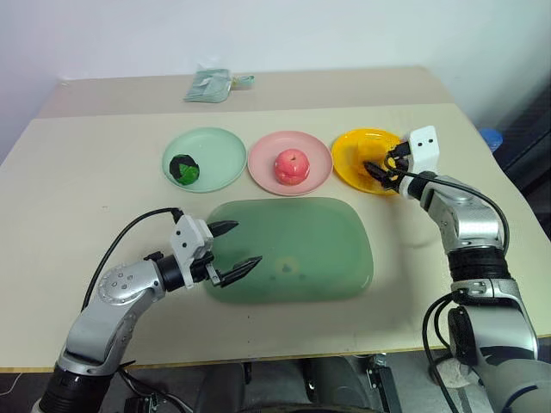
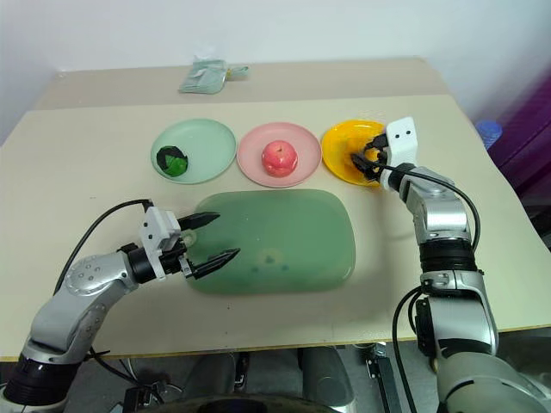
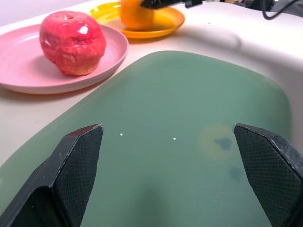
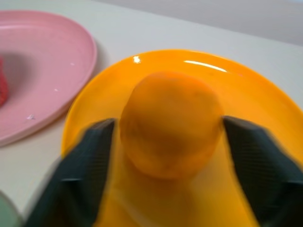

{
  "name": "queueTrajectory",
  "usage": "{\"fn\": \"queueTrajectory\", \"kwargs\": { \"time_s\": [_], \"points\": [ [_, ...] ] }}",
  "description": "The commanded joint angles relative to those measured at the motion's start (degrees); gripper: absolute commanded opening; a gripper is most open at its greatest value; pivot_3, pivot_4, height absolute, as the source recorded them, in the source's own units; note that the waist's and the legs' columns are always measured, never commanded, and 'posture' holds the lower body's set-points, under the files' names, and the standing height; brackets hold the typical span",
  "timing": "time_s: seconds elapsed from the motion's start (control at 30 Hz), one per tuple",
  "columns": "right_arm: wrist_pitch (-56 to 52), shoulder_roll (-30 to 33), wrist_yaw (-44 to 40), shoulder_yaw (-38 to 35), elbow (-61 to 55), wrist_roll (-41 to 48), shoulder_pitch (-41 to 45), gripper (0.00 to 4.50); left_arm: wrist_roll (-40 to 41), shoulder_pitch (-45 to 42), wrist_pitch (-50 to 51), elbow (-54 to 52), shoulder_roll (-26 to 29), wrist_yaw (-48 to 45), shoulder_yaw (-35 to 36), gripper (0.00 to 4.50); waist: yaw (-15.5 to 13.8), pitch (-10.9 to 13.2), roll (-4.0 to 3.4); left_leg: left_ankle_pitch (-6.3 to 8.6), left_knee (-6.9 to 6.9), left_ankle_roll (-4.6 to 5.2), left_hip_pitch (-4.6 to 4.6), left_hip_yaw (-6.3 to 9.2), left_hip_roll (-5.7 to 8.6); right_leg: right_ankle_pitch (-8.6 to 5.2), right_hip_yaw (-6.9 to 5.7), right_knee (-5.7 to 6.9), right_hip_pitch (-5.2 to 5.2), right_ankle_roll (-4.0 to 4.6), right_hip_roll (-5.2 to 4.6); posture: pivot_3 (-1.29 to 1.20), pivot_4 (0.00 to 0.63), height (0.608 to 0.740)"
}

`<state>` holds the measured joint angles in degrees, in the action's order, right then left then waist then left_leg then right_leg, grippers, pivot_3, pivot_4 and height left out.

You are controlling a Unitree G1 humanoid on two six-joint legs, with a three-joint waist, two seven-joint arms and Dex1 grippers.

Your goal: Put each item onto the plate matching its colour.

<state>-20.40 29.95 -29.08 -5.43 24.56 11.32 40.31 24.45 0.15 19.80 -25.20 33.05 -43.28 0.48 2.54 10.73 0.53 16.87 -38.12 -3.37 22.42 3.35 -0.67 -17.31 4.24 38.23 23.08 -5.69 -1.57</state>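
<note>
Left gripper (image 1: 238,249): hovering over the near left end of the green tray (image 1: 318,249), jaws standing wide apart, nothing lying between them.
Green tray: lying on the table (image 1: 86,189) directly under and ahead of the left jaws; a faint round mark is showing on its surface.
Dark green ball (image 1: 184,169): sitting on the mint green plate (image 1: 219,146), beyond the left jaws across the tray's far edge.
Red apple (image 1: 292,165): resting on the pink plate (image 1: 263,163), upright, ahead of the left jaws and between the two grippers.
Orange citrus (image 4: 171,124): sitting on the yellow-orange plate (image 1: 349,155), lying between the right jaws; in the right wrist view a finger is flanking it on each side, and whether they are touching it I cannot tell.
Right gripper (image 1: 385,169): reaching over the yellow-orange plate, jaws standing spread around the citrus.
Folded packet (image 1: 209,85): lying at the far table edge, well apart from both jaws.
</note>
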Motion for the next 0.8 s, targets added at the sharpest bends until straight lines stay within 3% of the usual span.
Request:
{"fn": "queueTrajectory", "kwargs": {
  "time_s": [0.03,0.23,0.37,0.8],
  "points": [
    [3.5,2.0,-6.4,-1.0,-9.7,2.7,-3.2,4.43,0.3,1.6,-1.6,-0.5,0.0,2.5,5.7,4.5,0.0,0.0,0.0,0.0,0.0,0.0,0.0,0.0,-0.03,0.0,0.0,0.01,0.0,0.0,0.02,0.0,0.15,0.74],
    [-1.2,9.7,-20.8,-4.9,-23.1,11.7,-18.7,4.43,-4.9,3.2,-5.5,8.6,0.2,10.1,15.3,4.5,-1.1,0.0,0.0,0.0,-0.03,0.01,-0.02,0.08,-0.02,0.0,-0.05,-0.03,-0.12,0.0,-0.02,0.0,0.15,0.74],
    [-2.7,13.8,-26.0,-7.5,-28.2,14.9,-27.7,4.43,-5.1,5.5,-6.7,11.3,1.2,10.5,19.7,4.5,-1.4,0.0,0.0,0.01,-0.06,0.03,-0.06,0.03,-0.02,0.0,-0.04,-0.04,-0.14,-0.01,-0.02,0.0,0.15,0.74],
    [-4.4,14.0,-24.9,-8.9,-27.5,16.2,-27.8,4.43,-4.1,7.4,-7.5,12.2,2.4,7.4,21.1,4.5,-1.6,0.0,0.0,0.01,-0.05,0.02,-0.17,0.03,-0.02,0.0,-0.05,-0.04,-0.27,-0.01,0.0,0.0,0.15,0.74]
  ]
}}
